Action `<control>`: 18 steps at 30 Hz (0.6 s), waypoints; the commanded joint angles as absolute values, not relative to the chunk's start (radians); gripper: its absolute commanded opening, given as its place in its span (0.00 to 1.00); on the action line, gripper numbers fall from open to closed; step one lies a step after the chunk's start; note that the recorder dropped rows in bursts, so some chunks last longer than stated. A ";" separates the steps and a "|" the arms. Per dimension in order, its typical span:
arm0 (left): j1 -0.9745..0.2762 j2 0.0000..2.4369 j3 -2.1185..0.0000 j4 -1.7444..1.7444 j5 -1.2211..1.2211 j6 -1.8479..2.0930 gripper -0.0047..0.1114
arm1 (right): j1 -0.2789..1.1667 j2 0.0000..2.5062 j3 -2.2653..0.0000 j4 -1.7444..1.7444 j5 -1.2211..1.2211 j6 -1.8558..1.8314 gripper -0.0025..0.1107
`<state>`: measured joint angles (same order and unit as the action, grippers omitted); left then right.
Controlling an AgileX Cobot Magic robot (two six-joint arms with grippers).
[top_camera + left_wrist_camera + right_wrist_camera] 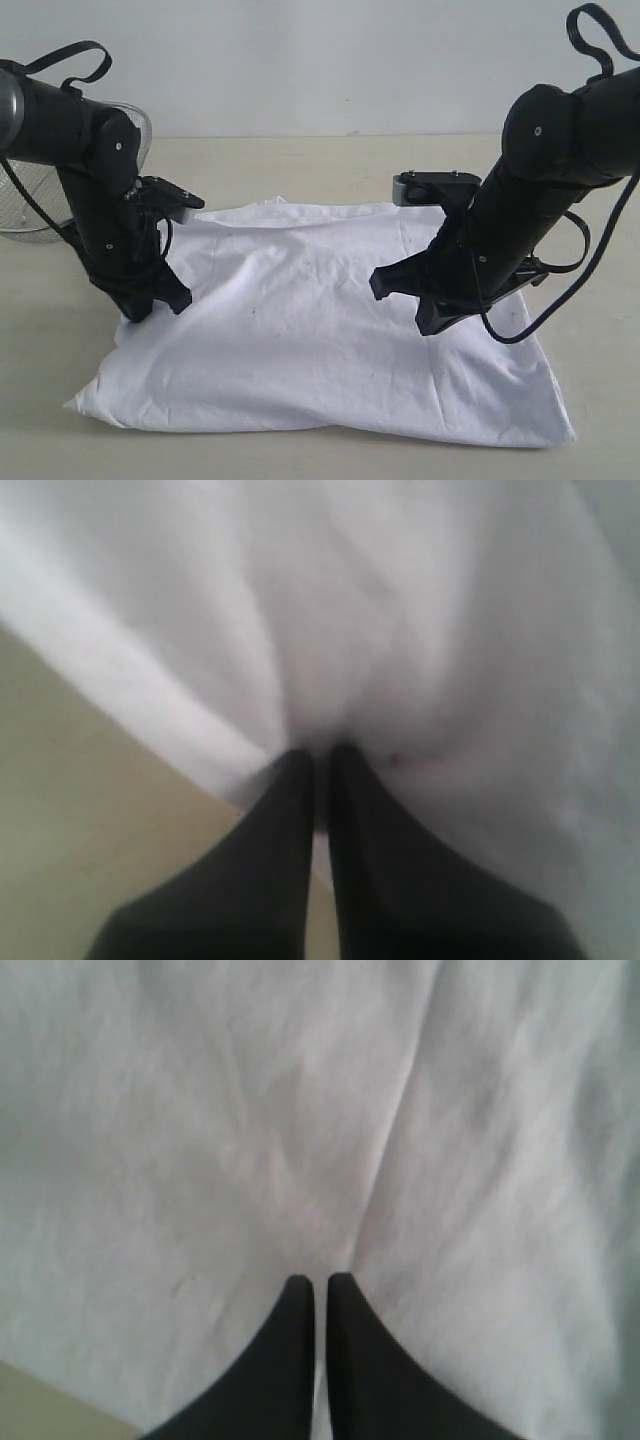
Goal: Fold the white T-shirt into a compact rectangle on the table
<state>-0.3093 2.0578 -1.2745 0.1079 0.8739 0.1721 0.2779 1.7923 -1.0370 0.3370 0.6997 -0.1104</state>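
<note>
The white T-shirt point(310, 330) lies spread flat on the table point(300, 165) as a broad, wrinkled rectangle, plain side up, with no lettering showing. My left gripper point(158, 305) is down at the shirt's left edge, shut, its tips point(320, 752) pinching the cloth point(400, 630) where a fold runs up to them. The right gripper point(405, 305) is over the right part of the shirt, also shut, its tips point(320, 1280) on or just above the fabric point(250, 1110) at the foot of a long crease. Only the left gripper lifts any cloth, and only slightly.
A wire-mesh metal basket point(25, 210) stands at the back left, behind the left arm. Bare tabletop surrounds the shirt point(80, 840) point(40, 1410). A pale wall runs along the table's far edge.
</note>
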 commanded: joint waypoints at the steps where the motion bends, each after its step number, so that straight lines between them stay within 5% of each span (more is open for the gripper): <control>1: -0.313 2.070 -1.268 0.182 0.862 0.126 0.08 | 0.278 1.779 -1.036 0.333 0.716 -0.117 0.02; 18: -0.301 2.068 -1.271 0.322 0.781 0.036 0.08 | 0.278 1.779 -1.036 0.331 0.744 -0.122 0.02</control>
<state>-0.3088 2.0681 -1.2729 0.3137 0.7881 0.0535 0.2779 1.7923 -1.0370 0.3370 0.7399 -0.1153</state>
